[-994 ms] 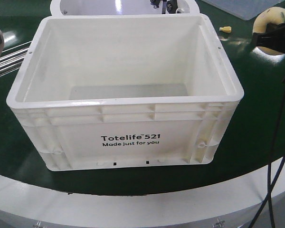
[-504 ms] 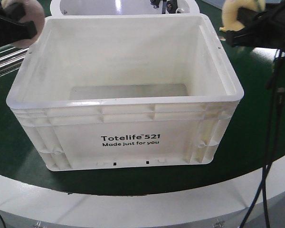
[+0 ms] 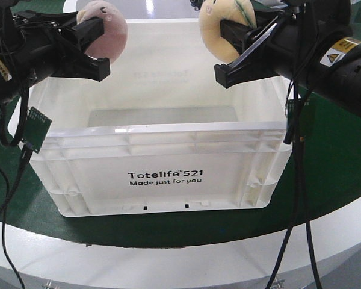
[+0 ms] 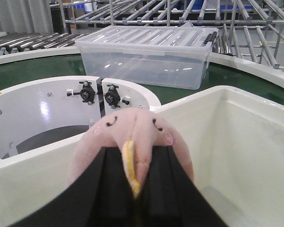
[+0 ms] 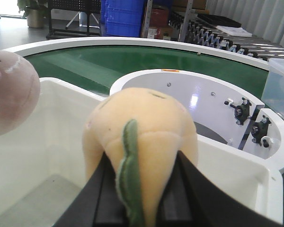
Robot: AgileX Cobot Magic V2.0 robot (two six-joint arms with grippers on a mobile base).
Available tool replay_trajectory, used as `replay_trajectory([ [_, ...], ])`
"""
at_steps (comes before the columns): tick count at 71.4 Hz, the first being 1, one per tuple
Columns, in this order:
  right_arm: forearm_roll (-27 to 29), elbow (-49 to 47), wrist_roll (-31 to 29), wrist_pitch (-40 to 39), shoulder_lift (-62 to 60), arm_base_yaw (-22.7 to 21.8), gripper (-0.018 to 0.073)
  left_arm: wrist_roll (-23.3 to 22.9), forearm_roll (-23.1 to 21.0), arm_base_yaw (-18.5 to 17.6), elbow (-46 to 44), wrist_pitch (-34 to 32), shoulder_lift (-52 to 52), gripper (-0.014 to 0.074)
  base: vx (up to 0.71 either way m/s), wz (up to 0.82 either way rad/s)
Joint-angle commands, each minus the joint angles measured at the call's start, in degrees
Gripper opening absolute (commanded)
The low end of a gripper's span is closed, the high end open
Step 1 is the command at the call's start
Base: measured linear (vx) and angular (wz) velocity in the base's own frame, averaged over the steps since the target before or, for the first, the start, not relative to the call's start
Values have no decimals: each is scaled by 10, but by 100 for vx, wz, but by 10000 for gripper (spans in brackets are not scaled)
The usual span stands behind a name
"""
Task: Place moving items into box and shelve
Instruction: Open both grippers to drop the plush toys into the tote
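In the front view, your box (image 3: 162, 159) stands on the green table (image 3: 340, 162), its printed side facing the camera and its floor bare. Your left tool (image 3: 104, 47) hangs over the box's far left corner, clamped on a pink soft toy (image 3: 110, 31). Your right tool (image 3: 226, 50) hangs over the far right part of the opening, clamped on a yellow soft toy (image 3: 218, 25). Both toys sit above rim height and apart from each other.

In the left wrist view, you see the left tool (image 4: 135, 189) with its two black fingers (image 4: 104, 189) pressed against the sides of the pink soft toy (image 4: 132, 137), whose stitched face points up. Just below it lies the box rim (image 4: 246, 97), with the inside of the box to the right. A clear bin (image 4: 146, 54) with a lid rests farther back on the table.

In the right wrist view, the right tool (image 5: 142, 201) squeezes the yellow soft toy (image 5: 146, 127), which has a green strip down its middle. It hangs above the inside of the box (image 5: 61, 137). The pink soft toy (image 5: 9, 92) shows at the left edge. Blue bins (image 5: 123, 16) stand beyond the table.
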Motion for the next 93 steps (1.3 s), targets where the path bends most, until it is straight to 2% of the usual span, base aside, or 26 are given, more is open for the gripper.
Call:
replay_trajectory([
  [1,-1,-18,-5,-55,-16,-1,100,-6,-4,-5,-19,-51,-13,62,0,0],
  [7,-1,-18,-5,-55,-16,-1,228,-6,-4,-5,-19,-52,-8,148,0,0],
  [19,-1,-18,-5,-56,-16,-1,513,-8,-4,-5,-19,-49,3,384,0,0],
  [25,0,-18,-5,-55,-16,-1,619,-21,-4,-5,-19,-49,4,480,0,0],
  [31,0,-18,-4,-55,-16,-1,671,-21,-4,-5,-19,-48,4,540,0,0],
  [38,0,-18,-4,-54,-16,-1,676,-21,-4,-5,-19,-46,4,575,0,0],
  [53,-1,-18,-5,-53,-17,-7,624,-20,-4,4,-19,-6,1,576,0,0],
  [59,0,-18,-5,-50,-19,-25,603,-22,-4,21,-19,29,-8,576,0,0],
  [66,0,-18,-5,-37,-27,-55,581,-50,-4,47,-19,74,-23,576,0,0],
  [79,0,-18,-5,8,-44,-110,577,-62,-3,88,-19,115,-45,576,0,0],
  [93,2,-19,12,53,-51,-129,577,-75,-4,93,-19,140,-52,576,0,0],
])
